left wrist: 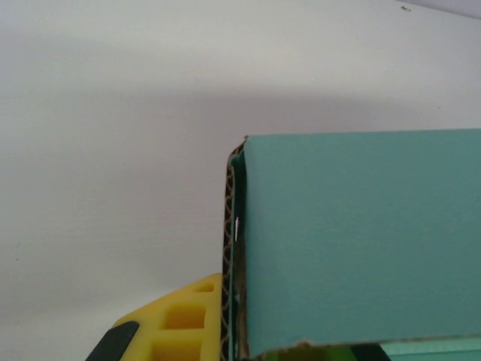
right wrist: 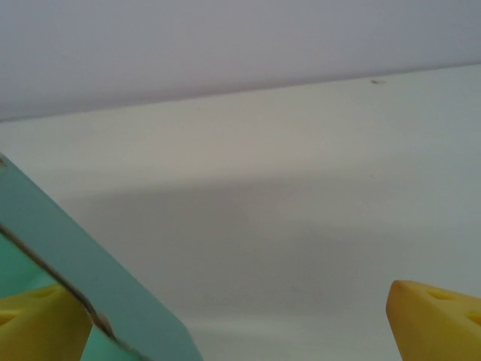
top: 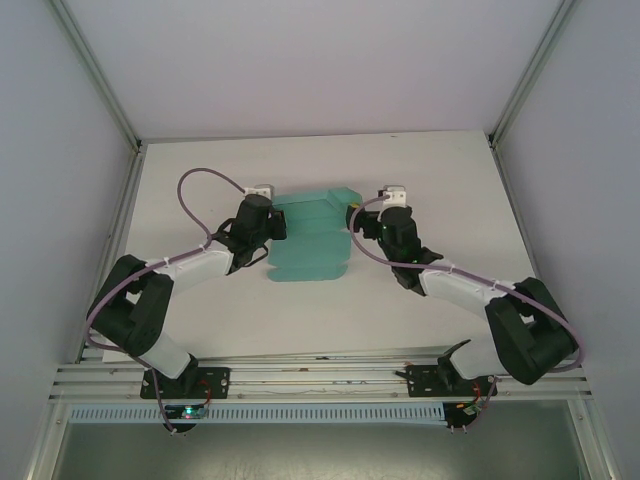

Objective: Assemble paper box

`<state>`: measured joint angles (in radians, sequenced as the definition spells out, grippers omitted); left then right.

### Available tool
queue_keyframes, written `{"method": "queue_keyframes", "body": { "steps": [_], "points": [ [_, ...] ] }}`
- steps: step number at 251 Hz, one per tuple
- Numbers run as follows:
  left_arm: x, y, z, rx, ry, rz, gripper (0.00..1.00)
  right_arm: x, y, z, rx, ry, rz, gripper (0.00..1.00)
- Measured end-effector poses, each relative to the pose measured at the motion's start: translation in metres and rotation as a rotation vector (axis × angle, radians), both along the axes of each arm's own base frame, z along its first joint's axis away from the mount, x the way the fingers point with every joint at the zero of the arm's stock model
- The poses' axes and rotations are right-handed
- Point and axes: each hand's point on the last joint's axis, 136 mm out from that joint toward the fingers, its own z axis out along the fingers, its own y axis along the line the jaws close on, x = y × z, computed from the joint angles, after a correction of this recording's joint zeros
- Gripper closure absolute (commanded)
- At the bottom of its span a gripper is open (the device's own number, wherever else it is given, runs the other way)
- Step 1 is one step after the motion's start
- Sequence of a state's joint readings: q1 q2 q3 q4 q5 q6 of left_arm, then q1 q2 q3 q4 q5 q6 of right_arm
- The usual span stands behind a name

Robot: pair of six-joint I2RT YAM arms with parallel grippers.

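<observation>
The paper box (top: 310, 245) is a teal-green card sheet, partly folded, lying mid-table between the two arms. My left gripper (top: 272, 226) is at its left edge, shut on a folded panel. In the left wrist view the corrugated edge of the paper box (left wrist: 361, 241) stands pinched against the yellow finger (left wrist: 180, 323) of the left gripper (left wrist: 237, 338). My right gripper (top: 358, 222) is at the sheet's right edge. Its fingers (right wrist: 436, 320) are spread wide in the right wrist view, where the right gripper (right wrist: 240, 331) holds nothing. A flap of the paper box (right wrist: 90, 278) crosses beside its left finger.
The white table (top: 420, 180) stretches beyond the sheet on all sides. Aluminium frame posts (top: 515, 90) and grey walls enclose the back and sides. A rail (top: 320, 380) runs along the near edge by the arm bases.
</observation>
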<state>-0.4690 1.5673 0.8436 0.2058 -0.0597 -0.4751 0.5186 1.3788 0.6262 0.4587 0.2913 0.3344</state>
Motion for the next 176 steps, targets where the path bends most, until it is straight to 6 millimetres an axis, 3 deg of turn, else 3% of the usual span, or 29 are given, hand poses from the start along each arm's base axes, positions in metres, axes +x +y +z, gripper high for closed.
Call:
{"method": "queue_keyframes", "body": {
  "steps": [41,79,135,176],
  "points": [
    [0.0,0.0,0.002,0.007,0.001,-0.005,1.0,-0.011,-0.016,-0.029,-0.095,0.1,-0.029,0.02],
    [-0.001,-0.001,0.001,0.016,0.001,-0.021,1.0,-0.012,-0.022,-0.037,-0.116,0.124,-0.037,0.02],
    [-0.004,-0.001,-0.002,0.033,0.018,-0.033,1.0,-0.002,-0.011,-0.053,-0.122,0.133,0.005,0.02],
    [-0.006,0.0,-0.005,0.039,0.03,-0.035,1.0,0.005,0.01,-0.042,-0.043,0.078,0.098,0.02]
  ]
}}
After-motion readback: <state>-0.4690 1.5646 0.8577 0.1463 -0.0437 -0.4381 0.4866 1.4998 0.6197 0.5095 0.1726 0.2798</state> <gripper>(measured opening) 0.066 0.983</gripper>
